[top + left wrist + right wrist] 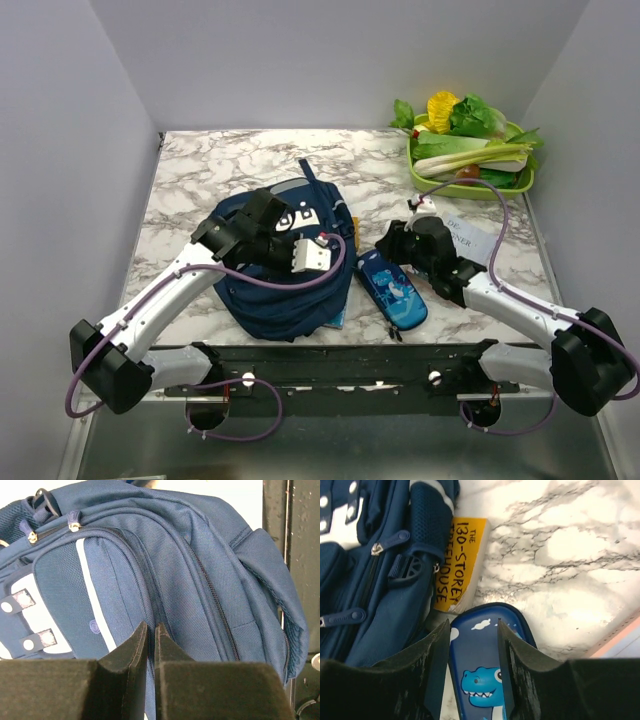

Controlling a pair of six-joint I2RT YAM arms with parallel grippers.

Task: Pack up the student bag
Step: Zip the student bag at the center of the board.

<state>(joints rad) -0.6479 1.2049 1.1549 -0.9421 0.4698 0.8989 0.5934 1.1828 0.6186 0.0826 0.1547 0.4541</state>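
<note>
Patience helps here: the right gripper [472,645], jaws half wide, hangs over the dinosaur pencil case [480,680] and should lower squarely before closing. Just beside that case lies the student bag [285,305], navy with a grey stripe, zips seemingly closed. The left gripper [151,632], nearly shut, sits against its fabric.

I see a white marble-patterned table [200,170] boxed in by plain pale grey: the left wall [60,150], far wall [330,60] and right wall [600,100]. A black rail [340,365] runs along its near edge, a dull metal sheet [340,445] below; the light is soft and even
</note>
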